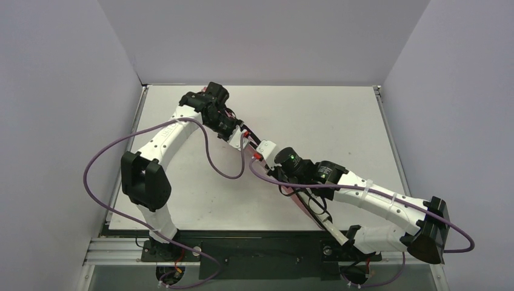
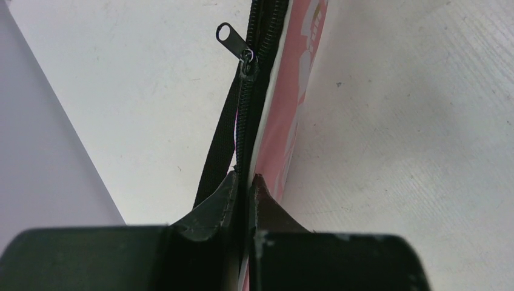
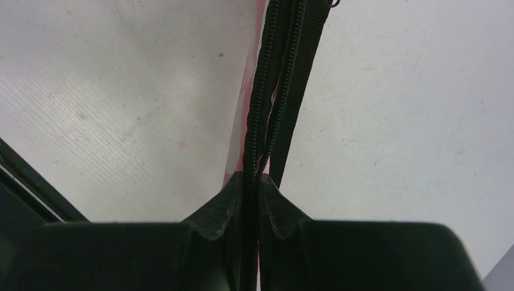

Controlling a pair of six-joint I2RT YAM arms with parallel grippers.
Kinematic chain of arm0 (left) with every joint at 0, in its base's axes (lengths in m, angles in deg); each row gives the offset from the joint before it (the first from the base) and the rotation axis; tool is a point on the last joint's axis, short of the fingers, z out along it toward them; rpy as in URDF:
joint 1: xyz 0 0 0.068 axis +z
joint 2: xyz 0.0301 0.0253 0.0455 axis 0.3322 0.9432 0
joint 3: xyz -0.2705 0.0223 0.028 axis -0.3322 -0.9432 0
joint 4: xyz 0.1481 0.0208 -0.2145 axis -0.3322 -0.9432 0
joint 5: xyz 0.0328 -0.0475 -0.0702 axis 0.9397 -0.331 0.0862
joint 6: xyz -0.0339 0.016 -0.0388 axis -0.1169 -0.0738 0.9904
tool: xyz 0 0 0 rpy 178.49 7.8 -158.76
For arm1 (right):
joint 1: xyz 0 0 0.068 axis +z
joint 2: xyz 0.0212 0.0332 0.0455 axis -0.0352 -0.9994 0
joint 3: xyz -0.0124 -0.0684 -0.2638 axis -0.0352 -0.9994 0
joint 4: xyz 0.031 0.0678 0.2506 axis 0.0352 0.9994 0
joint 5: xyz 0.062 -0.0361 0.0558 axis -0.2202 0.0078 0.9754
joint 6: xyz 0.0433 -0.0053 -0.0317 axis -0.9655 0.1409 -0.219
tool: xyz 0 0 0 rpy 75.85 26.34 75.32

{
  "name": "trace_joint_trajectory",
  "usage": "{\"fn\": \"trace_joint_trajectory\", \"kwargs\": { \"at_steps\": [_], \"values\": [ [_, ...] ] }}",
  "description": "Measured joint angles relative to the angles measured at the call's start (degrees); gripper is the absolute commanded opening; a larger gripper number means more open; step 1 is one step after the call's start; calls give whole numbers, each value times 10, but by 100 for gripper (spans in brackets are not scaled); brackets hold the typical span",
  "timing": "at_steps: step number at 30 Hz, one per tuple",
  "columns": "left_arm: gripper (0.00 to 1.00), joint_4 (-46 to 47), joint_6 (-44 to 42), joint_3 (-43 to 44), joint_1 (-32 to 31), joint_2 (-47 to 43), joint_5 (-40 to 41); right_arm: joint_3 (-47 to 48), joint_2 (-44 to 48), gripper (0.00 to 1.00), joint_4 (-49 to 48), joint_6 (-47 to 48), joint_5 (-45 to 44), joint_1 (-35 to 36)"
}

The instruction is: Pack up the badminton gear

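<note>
The pink cover (image 2: pixel 292 103) stands on its edge over the white table, its black zipper (image 2: pixel 245 121) uppermost. My left gripper (image 2: pixel 247 179) is shut on that zippered edge, just short of the slider and its pull tab (image 2: pixel 230 36). A black strap (image 2: pixel 217 151) hangs down the cover's left side. My right gripper (image 3: pixel 250 177) is shut on the same cover, pinching its two rows of zipper teeth (image 3: pixel 262 91) beside the strap (image 3: pixel 297 91). From above, the left gripper (image 1: pixel 241 137) and right gripper (image 1: pixel 264 151) sit close together mid-table, and the cover (image 1: pixel 305 205) trails toward the right arm's base.
The white table (image 1: pixel 339 121) is walled in by grey panels on three sides. A purple cable (image 1: pixel 218 163) loops from the left arm across the table. At the near edge lies a black rail (image 1: pixel 254 242) that carries both arm bases.
</note>
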Motion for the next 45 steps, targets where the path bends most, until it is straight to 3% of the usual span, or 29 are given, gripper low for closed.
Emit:
{"fn": "trace_joint_trajectory", "kwargs": {
  "at_steps": [5,10,16,18,20,28,32,45],
  "values": [
    [0,71,46,-43,-3,-24,2,0,0,0,0,-2,-15,0],
    [0,188,106,-121,-8,-66,14,1,0,18,-1,-31,-11,-28],
    [0,250,154,-152,-9,-74,62,35,8,49,-17,-125,47,-125],
    [0,257,164,-156,-9,-74,80,56,14,73,-24,-160,66,-145],
    [0,267,172,-160,-8,-74,90,71,20,84,-41,-202,94,-165],
    [0,297,197,-180,-8,-82,96,26,-13,88,-228,-459,254,-284],
    [0,311,205,-193,-10,-90,98,-14,-71,87,-303,-554,283,-289],
    [0,325,223,-199,-17,-93,110,-30,-165,73,-451,-681,305,-288]
  ]
}}
